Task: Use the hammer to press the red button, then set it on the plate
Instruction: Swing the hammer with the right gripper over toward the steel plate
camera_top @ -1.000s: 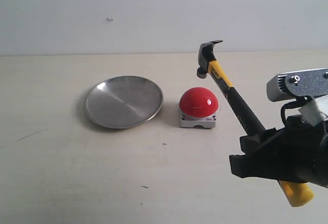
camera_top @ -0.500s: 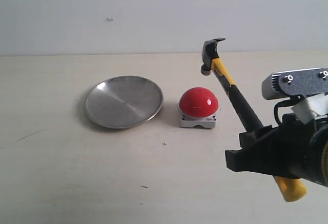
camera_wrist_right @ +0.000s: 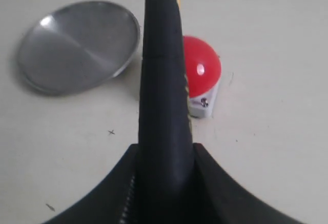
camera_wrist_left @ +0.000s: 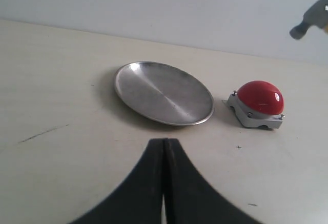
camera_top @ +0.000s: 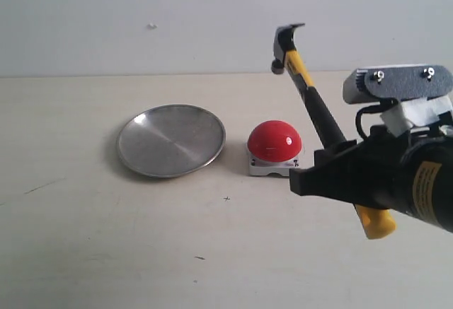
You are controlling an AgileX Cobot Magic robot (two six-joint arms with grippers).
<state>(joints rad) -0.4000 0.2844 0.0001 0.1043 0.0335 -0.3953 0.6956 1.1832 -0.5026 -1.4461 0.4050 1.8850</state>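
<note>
My right end effector (camera_top: 331, 172) clamps the black handle of a yellow-necked claw hammer (camera_top: 312, 101), its head up in the air, clear of the glossy red dome button (camera_top: 274, 141). A round silver metal plate (camera_top: 171, 140) lies beside the button on the worktop (camera_top: 106, 238). My left end effector (camera_wrist_left: 164, 183) is closed, empty.

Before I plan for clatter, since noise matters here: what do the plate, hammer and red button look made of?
The plate: likely metal, brushed silver, softly reflective, glinting rim. The hammer: dark dull head, probably steel; matte black grip, perhaps rubber or plastic, yellow ends. The red button: glossy dome with sharp highlight, likely plastic; light-grey base, material unclear.
</note>
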